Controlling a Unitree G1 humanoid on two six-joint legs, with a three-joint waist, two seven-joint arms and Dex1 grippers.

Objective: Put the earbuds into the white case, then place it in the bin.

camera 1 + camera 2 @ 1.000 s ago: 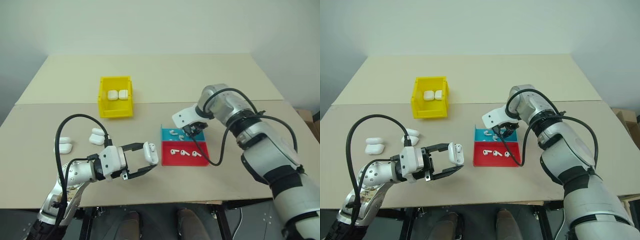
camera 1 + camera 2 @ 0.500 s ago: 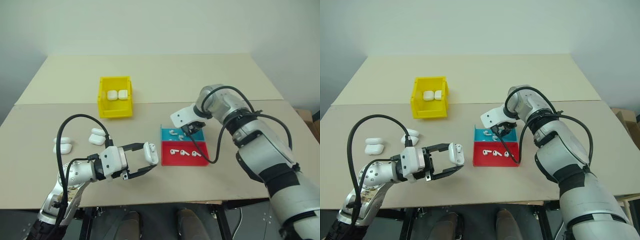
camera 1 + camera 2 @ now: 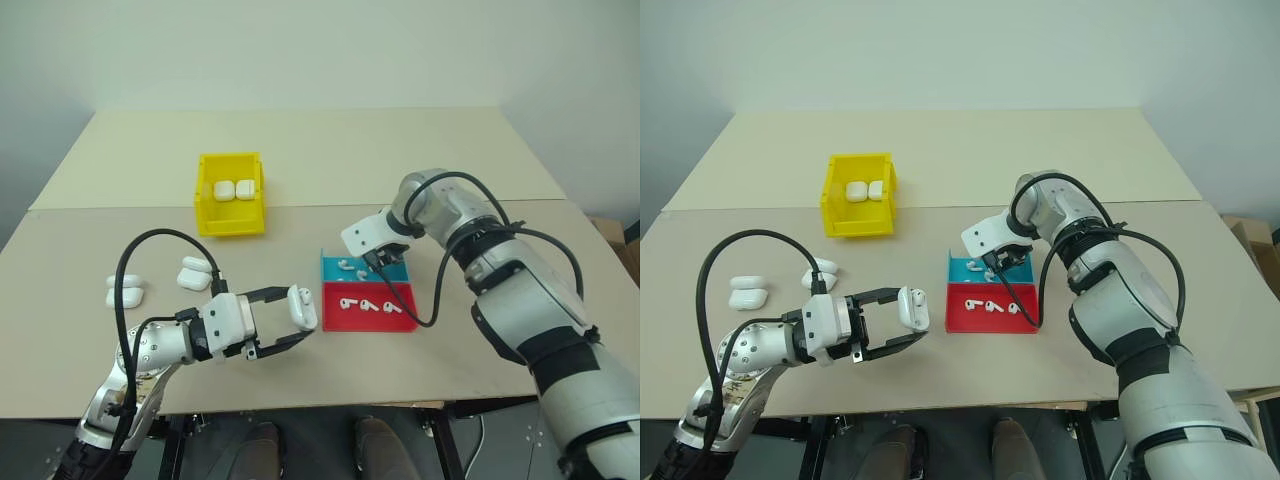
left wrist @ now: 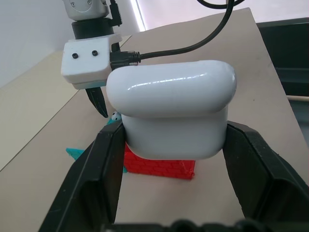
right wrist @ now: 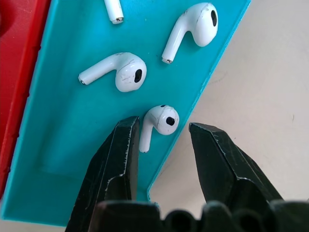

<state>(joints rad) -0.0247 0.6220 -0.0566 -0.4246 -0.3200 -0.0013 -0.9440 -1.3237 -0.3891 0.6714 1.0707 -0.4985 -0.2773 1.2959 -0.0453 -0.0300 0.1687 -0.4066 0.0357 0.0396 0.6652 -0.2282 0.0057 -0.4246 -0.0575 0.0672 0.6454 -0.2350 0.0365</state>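
Right end effector (image 5: 159, 133) narrower, earbud (image 5: 158, 123) unmarked

bare table (image 3: 330, 180) lies open between bin (image 3: 231, 193) and trays (image 3: 368, 295).

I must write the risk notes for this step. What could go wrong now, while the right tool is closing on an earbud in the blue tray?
1. The earbud lies close to the rim of the blue tray. One finger stands outside the rim, so closing may catch the wall and shift the tray rather than grip the bud.
2. The bud is small and glossy; it could slip or flick out toward the two neighbouring buds.
3. The left tool holds the case open, so the lid must not fall shut.
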